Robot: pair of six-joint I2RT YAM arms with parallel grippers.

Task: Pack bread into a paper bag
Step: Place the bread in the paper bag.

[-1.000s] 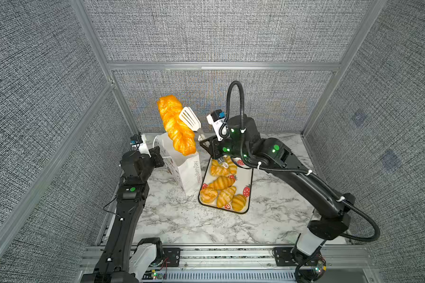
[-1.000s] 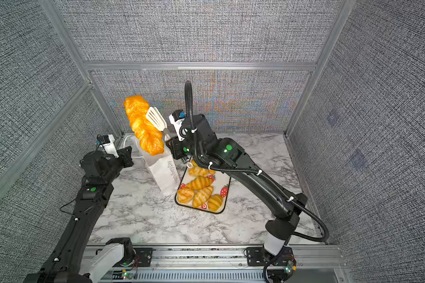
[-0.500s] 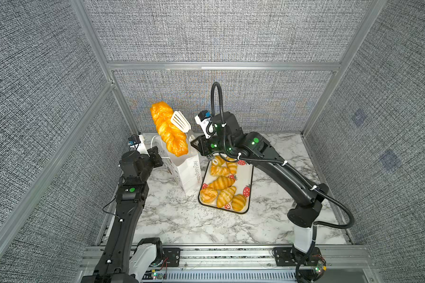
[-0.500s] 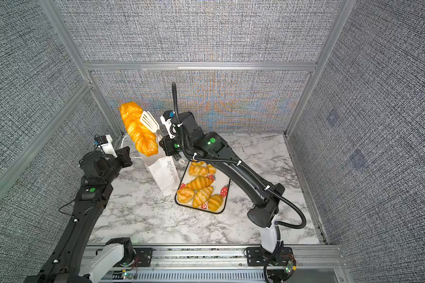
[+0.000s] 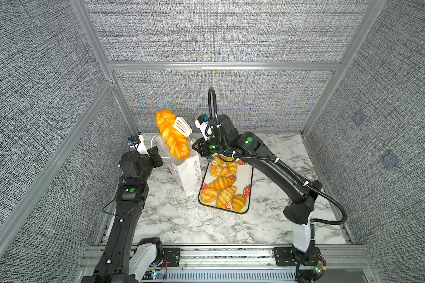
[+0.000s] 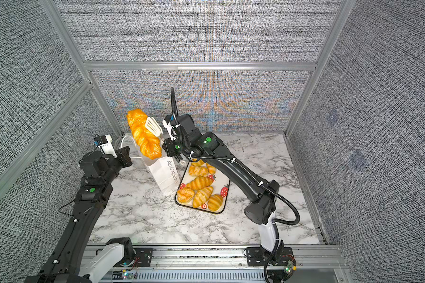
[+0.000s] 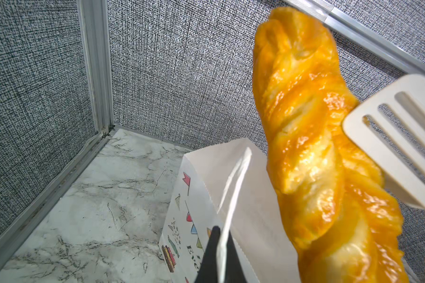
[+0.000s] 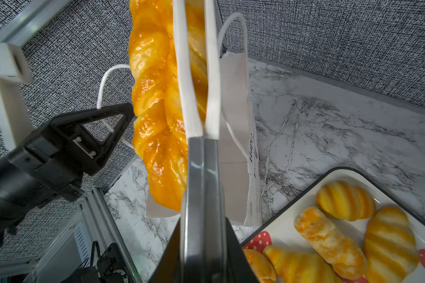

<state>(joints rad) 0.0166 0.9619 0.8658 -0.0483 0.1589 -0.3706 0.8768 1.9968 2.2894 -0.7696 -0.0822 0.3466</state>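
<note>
Glossy, likely light and slippery, the long loaf [image 5: 172, 134] hangs tilted over the mouth of the paper bag [image 5: 188, 171], sensibly pinched near mid-length by white tongs [image 5: 182, 126] squeezed in the right gripper [image 5: 197, 147], while the left gripper [image 7: 217, 235] is clamped on the bag's white cord handle.

The only writing I can make out stands on the paper bag [image 5: 189, 171]. In both top views "Happy Every Day" runs sideways in thin grey letters up one white face of the paper bag [image 6: 166, 175]. In the left wrist view, another face of the paper bag [image 7: 182, 235] shows just "Eve" in the same grey print, the rest cut off at the picture's edge. In the right wrist view only "Happy" shows, steeply slanted and barely legible.
</note>
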